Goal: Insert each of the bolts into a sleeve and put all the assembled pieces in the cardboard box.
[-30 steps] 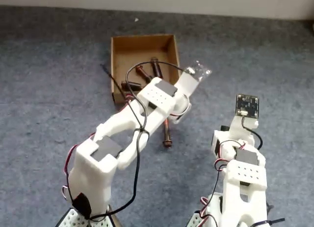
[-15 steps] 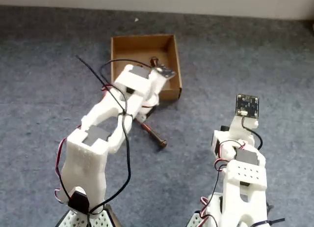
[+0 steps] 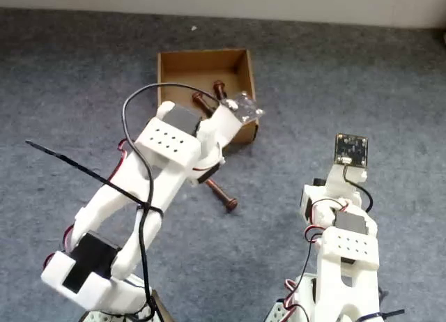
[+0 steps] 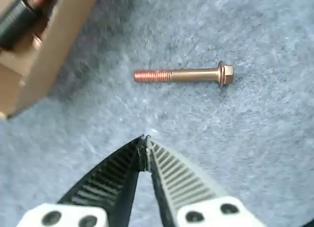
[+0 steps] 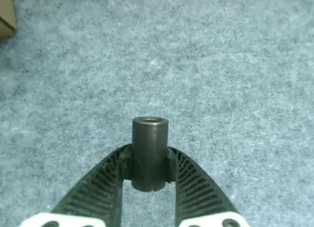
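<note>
A copper bolt (image 4: 184, 75) lies alone on the grey carpet, just ahead of my left gripper (image 4: 144, 138), which is shut with nothing in it. From above, that bolt (image 3: 221, 195) lies diagonally in front of the cardboard box (image 3: 202, 54), close to the left arm's wrist. The box holds bolts fitted in dark sleeves (image 3: 209, 99); its corner (image 4: 49, 55) shows beside the left gripper. My right gripper (image 5: 149, 156) is shut on a black sleeve (image 5: 149, 148), held upright with its open end up, above bare carpet.
The right arm (image 3: 345, 245) stands at the lower right, well away from the box. A corner of the box (image 5: 6, 15) is far off from the right gripper. Loose black cables (image 3: 83, 172) trail off the left arm.
The left arm swung from the box's right side across its front, then drew back and rose. The loose bolt turned from upright to diagonal. The right arm kept still.
</note>
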Available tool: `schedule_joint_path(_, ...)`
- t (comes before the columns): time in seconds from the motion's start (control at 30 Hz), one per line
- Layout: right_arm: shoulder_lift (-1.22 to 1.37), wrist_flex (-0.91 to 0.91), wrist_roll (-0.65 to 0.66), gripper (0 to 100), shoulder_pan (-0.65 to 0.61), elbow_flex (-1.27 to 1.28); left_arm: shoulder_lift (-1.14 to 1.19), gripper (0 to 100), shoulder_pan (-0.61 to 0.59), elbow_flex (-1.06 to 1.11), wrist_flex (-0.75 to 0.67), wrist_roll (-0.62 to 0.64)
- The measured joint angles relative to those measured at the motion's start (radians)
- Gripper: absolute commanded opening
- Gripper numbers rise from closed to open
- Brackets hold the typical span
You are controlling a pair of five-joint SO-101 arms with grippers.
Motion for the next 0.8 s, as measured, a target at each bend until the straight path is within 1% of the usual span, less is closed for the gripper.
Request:
schedule_joint_path(0.1,0.0,0.0,0.0,0.5,0.0,0.0,-0.02,22,-0.008,0.023,-0.011,-0.144)
schedule_joint_path(0.27,0.0,0.0,0.0,0.5,0.0,0.0,-0.006,22,-0.032,0.031,-0.02,-0.48)
schedule_joint_path(0.37,0.0,0.0,0.0,0.5,0.0,0.0,0.029,22,-0.028,0.032,-0.026,-0.624)
schedule_joint_path(0.43,0.0,0.0,0.0,0.5,0.0,0.0,0.055,22,-0.021,0.032,-0.048,-0.672)
schedule_joint_path(0.5,0.0,0.0,0.0,0.5,0.0,0.0,0.092,22,-0.006,0.032,-0.072,-0.69)
schedule_joint_path(0.7,0.0,0.0,0.0,0.5,0.0,0.0,0.222,22,0.06,0.032,-0.196,-0.7)
schedule_joint_path(0.8,0.0,0.0,0.0,0.5,0.0,0.0,0.247,22,0.087,0.032,-0.229,-0.7)
